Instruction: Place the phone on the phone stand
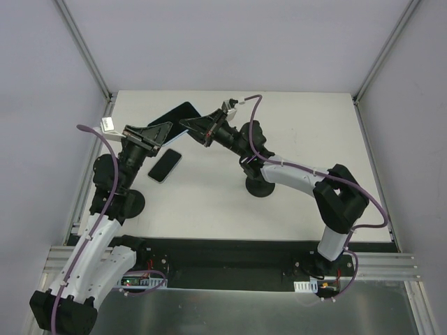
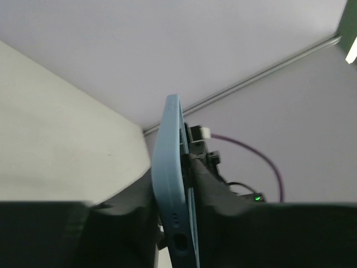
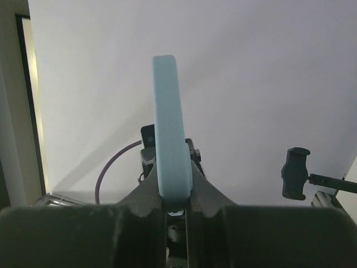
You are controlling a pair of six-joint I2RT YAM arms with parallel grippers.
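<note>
The phone (image 1: 165, 165), slim with a black screen and a pale rim, lies flat on the white table, untouched, just in front of my left gripper. The phone stand (image 1: 259, 187) shows only its round black base under my right forearm; its post and cradle are hidden. My right gripper holds a different phone, the light-blue-cased phone (image 1: 179, 117), up above the table's back left. My left gripper (image 1: 162, 131) is opening around one end, where the case shows edge-on (image 2: 170, 167). My right gripper (image 1: 196, 128) is shut on the other end (image 3: 170, 128).
The table (image 1: 300, 125) is white and walled by pale enclosure panels with metal corner posts (image 1: 84, 49). My left arm's purple cable (image 1: 105, 150) loops near the table's left edge. A black handle-like part (image 3: 294, 173) shows at the right of the right wrist view.
</note>
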